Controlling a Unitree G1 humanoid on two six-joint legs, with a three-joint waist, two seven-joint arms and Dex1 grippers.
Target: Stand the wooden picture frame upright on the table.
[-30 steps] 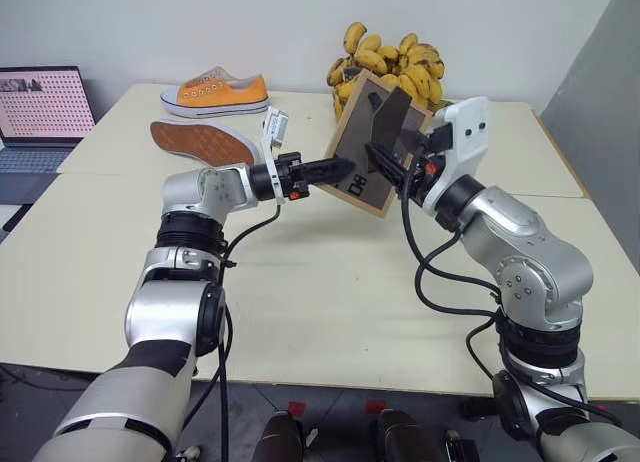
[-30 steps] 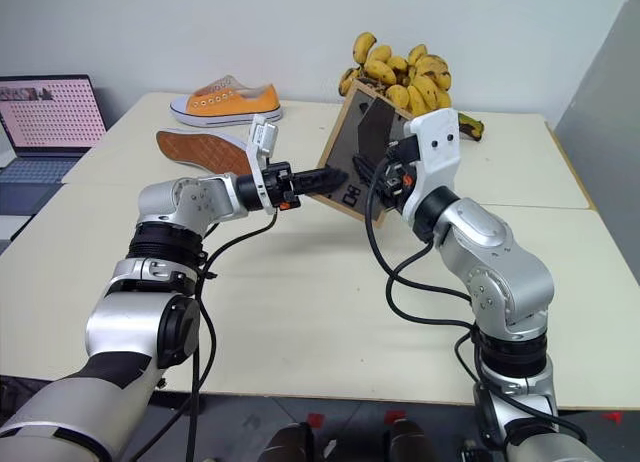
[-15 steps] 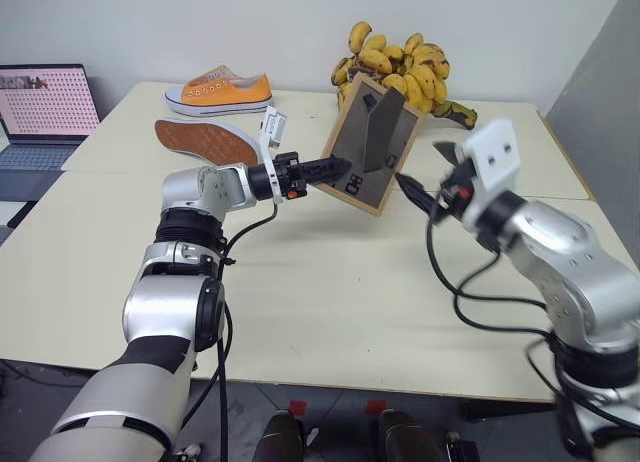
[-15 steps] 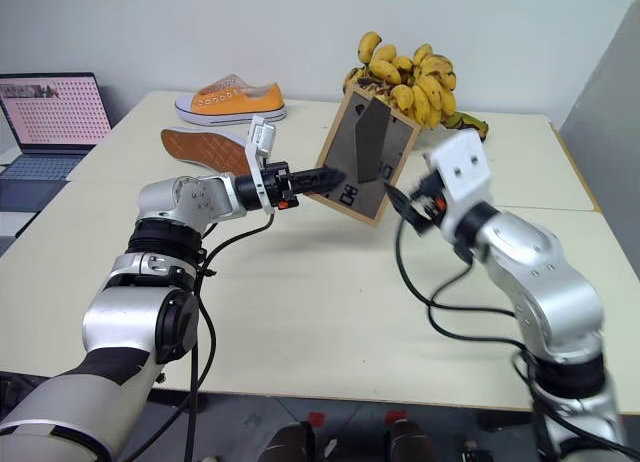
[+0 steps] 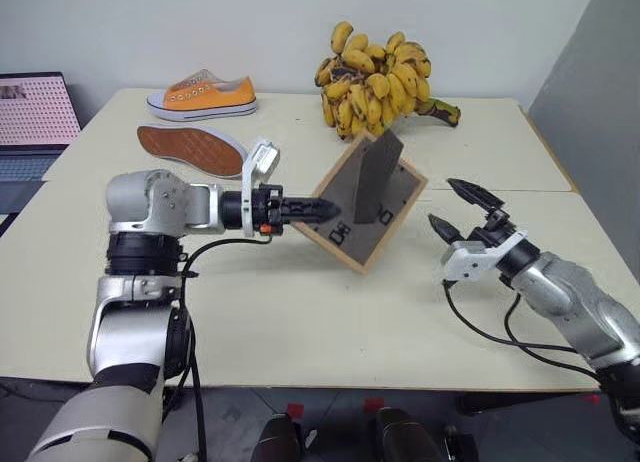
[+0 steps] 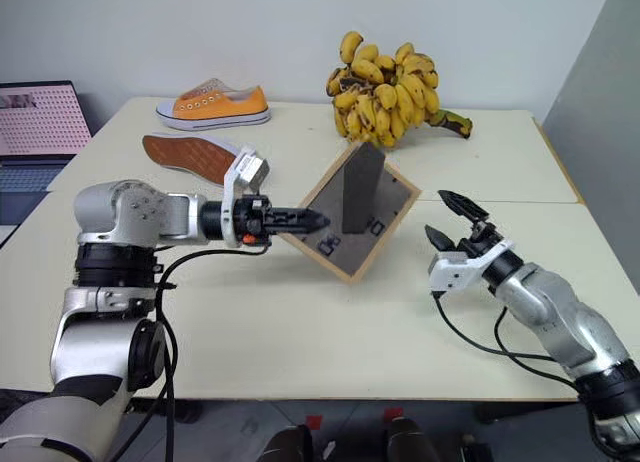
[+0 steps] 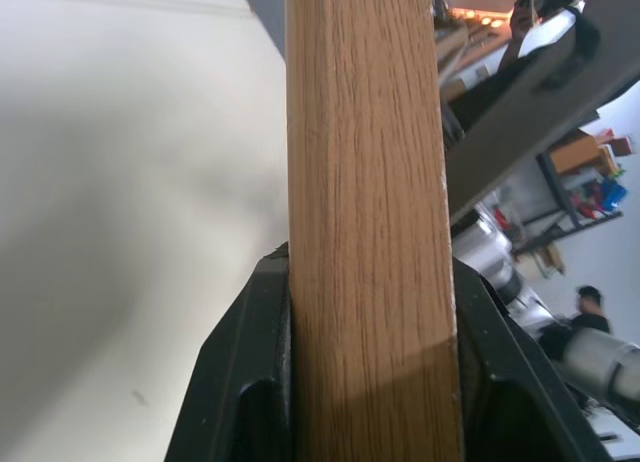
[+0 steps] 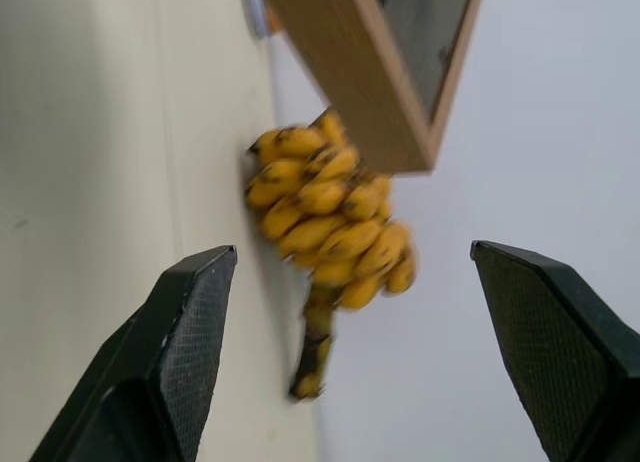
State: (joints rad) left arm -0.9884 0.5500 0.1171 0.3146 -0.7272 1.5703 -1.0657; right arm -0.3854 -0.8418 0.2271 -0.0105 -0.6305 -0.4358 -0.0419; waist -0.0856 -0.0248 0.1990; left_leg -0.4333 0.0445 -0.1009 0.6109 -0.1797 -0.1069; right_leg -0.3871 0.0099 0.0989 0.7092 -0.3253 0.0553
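The left gripper clamps the left edge of the small light-wood picture frame, which is tilted like a diamond above the pale cream table, dark back board and fold-out stand facing the camera; the right gripper stands wide, empty, just beside the frame's right side.

Bright, even light — bananas blurred.

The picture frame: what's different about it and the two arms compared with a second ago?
The right gripper let go of the fold-out stand, swung out to the right and lower, and now hangs open. The left gripper still clamps the wooden picture frame, now tilted and lower over the table. Bananas and shoes stayed put.
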